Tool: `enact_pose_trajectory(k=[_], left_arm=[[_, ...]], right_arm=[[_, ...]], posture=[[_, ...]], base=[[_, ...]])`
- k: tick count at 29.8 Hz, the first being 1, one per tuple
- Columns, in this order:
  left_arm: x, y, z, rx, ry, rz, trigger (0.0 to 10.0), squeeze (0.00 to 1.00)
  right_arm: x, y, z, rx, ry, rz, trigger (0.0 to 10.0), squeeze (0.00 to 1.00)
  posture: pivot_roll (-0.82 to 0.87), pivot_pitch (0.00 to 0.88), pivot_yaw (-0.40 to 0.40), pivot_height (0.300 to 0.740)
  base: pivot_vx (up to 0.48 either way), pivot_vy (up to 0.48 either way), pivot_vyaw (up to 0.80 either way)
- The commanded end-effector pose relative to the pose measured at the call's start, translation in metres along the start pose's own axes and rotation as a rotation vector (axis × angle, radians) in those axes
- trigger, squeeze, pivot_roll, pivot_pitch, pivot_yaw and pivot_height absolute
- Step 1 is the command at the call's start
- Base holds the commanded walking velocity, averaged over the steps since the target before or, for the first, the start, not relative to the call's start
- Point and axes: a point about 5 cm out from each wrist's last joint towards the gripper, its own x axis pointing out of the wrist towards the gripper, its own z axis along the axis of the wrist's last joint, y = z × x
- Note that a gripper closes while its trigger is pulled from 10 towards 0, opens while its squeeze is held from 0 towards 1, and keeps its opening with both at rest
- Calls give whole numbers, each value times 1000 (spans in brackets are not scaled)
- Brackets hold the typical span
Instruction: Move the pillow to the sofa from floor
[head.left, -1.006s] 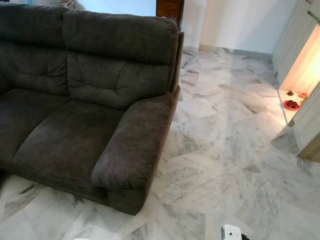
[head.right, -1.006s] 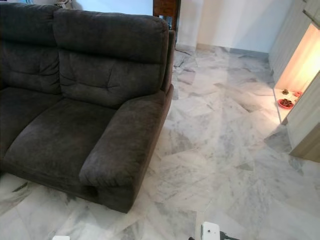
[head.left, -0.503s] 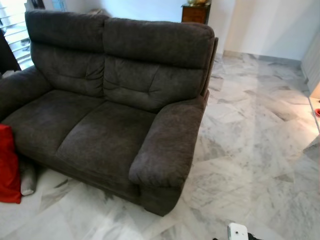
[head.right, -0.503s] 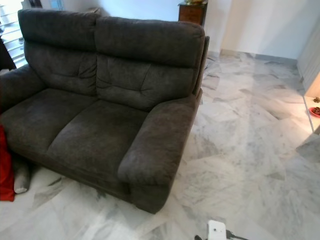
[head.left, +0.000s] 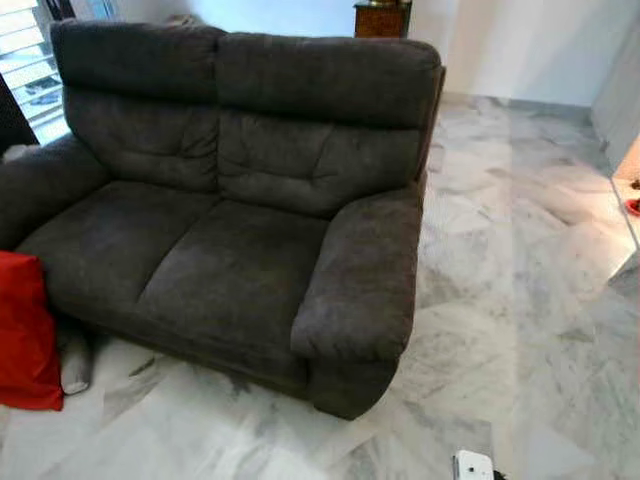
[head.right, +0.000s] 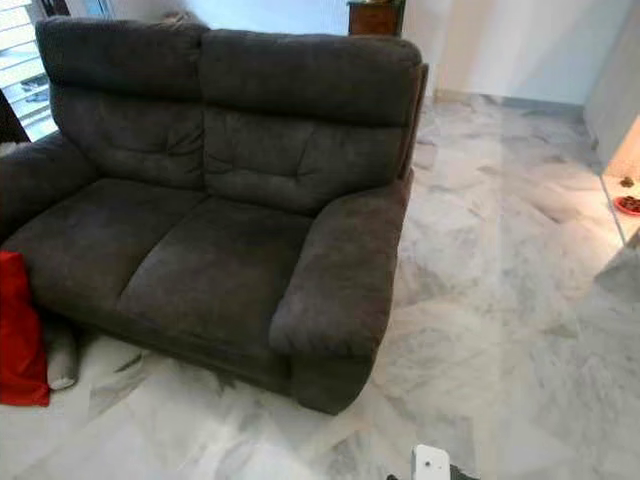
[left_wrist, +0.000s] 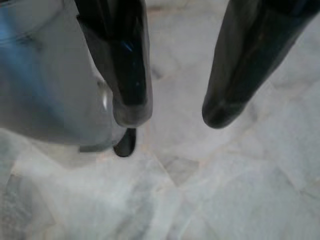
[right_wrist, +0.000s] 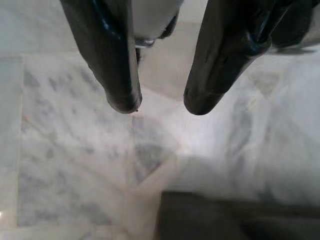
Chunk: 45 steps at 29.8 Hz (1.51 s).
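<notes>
White-and-grey veined marble floor (head.left: 500, 300) covers the lower and right of the frame. A pale wall (head.left: 520, 45) spans the upper right, with a dark wooden cabinet (head.left: 382, 18) at top centre. A window with blinds (head.left: 25, 60) admits daylight at upper left.

Right claw (right_wrist: 159, 107), fingers parted, above marble floor (right_wrist: 70, 170).

Wooden cabinet (head.left: 382, 17) at 12 o'clock by wall; window blinds (head.left: 25, 60) at 10; white marble floor (head.left: 520, 250).
</notes>
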Motion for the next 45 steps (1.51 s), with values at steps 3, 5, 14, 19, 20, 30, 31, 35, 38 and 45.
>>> enact_pose_trajectory(k=[3, 5, 14, 19, 20, 30, 31, 35, 38, 45], left_arm=[[-2, 1, -12, -11, 39, 5, 10000, 0], [-2, 0, -12, -11, 40, 5, 10000, 0], [-2, 2, -11, -14, 42, 7, 10000, 0], [-2, 3, -11, -14, 42, 9, 10000, 0], [-2, 4, -11, -14, 42, 8, 10000, 0], [-3, 3, -14, -11, 47, 6, 10000, 0], [-3, 3, -14, -11, 47, 6, 10000, 0], [-3, 3, -15, -10, 49, 5, 10000, 0], [-3, 3, -15, -9, 49, 5, 10000, 0], [-3, 3, -16, -18, 49, 8, 10000, 0]], right_arm=[[1, 3, 0, 14, 0, 6, 10000, 0], [1, 4, 0, 13, 1, 8, 10000, 0], [1, 5, 1, 19, -3, 12, 10000, 0], [1, 5, 1, 18, -1, 14, 10000, 0], [1, 5, 0, 19, 0, 15, 10000, 0], [1, 4, -1, 13, 6, 17, 10000, 0], [1, 3, -1, 12, 6, 16, 10000, 0], [-1, -6, 1, 9, 7, 7, 10000, 0], [-2, -12, 1, 4, 12, -1, 10000, 0], [0, 1, 0, 2, 20, 13, 10000, 0]], posture=[[35, 85, 18, 740], [35, 88, 18, 740], [35, 89, 18, 740], [36, 90, 18, 740], [36, 90, 18, 740], [37, 72, 19, 740], [37, 72, 19, 740], [36, 66, 19, 740], [38, 66, 18, 740], [41, 83, 14, 740]], base=[[0, 352, 0], [0, 362, 0], [0, 375, 0], [0, 379, 0], [0, 379, 0], [0, 386, 0], [0, 390, 0], [0, 389, 0], [0, 390, 0], [0, 393, 0]])
